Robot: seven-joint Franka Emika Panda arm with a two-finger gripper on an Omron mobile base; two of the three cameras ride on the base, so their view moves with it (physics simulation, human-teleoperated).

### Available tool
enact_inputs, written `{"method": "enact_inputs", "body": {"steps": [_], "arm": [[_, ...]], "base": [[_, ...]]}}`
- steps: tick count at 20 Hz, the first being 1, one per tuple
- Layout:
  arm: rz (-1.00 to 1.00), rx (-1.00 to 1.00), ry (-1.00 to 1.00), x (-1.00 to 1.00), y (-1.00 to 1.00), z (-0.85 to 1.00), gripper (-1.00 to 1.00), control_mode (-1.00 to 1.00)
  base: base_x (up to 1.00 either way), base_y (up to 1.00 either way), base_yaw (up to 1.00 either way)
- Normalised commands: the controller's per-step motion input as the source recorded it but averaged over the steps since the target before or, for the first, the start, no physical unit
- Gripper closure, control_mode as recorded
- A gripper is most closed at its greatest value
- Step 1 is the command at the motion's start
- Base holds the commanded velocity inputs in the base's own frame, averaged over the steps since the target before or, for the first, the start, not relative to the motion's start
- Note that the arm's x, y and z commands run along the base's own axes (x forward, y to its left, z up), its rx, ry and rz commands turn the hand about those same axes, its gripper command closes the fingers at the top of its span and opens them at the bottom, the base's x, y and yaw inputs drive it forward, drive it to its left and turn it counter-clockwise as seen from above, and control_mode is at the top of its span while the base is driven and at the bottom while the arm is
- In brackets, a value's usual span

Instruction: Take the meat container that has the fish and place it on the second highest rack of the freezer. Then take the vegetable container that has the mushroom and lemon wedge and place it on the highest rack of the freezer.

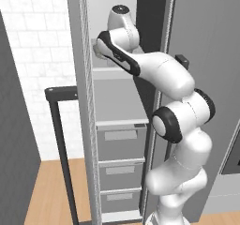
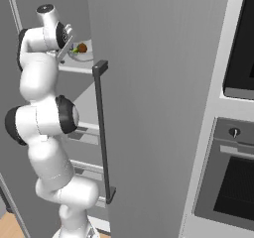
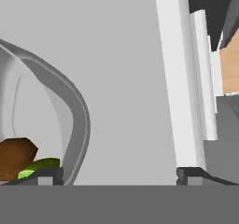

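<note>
The vegetable container (image 2: 83, 55) rests on an upper white shelf (image 2: 74, 69) inside the freezer (image 2: 158, 108). Its curved grey rim (image 3: 77, 111) shows in the hand view, with the brown mushroom (image 3: 16, 157) and the green lemon wedge (image 3: 39, 166) inside it. My gripper (image 3: 119, 174) is open, its fingertips (image 3: 46, 174) spread wide, and the left tip sits beside the dish's rim. In the right base view the gripper (image 2: 68, 41) is just left of the dish. The meat container and the fish are hidden.
The freezer's open door (image 1: 82, 102) with its dark bar handle (image 1: 61, 139) stands left of the arm. Grey drawers (image 1: 122, 142) fill the lower part. A dark built-in oven (image 2: 233, 182) is on the right, and wood floor (image 1: 51, 191) lies below.
</note>
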Motion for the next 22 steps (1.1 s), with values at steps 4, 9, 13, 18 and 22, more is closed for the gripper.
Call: {"method": "enact_inputs", "body": {"steps": [4, 9, 13, 18, 22], "arm": [[0.0, 0.0, -0.21, -1.0, 0.02, -0.38, -1.0, -1.0], [0.13, 0.0, -0.17, -1.0, -0.04, -0.15, -1.0, -1.0], [0.58, -0.22, -0.17, -0.85, -0.09, 0.47, -1.0, -1.0], [0.72, -0.26, -0.1, -0.59, -0.19, 0.45, -1.0, -1.0], [0.75, -0.29, 0.03, -0.85, -0.36, 0.1, -1.0, -1.0]], "base": [[0.0, 0.0, 0.0], [0.0, 0.0, 0.0], [0.0, 0.0, 0.0], [0.0, 0.0, 0.0], [0.0, 0.0, 0.0]]}}
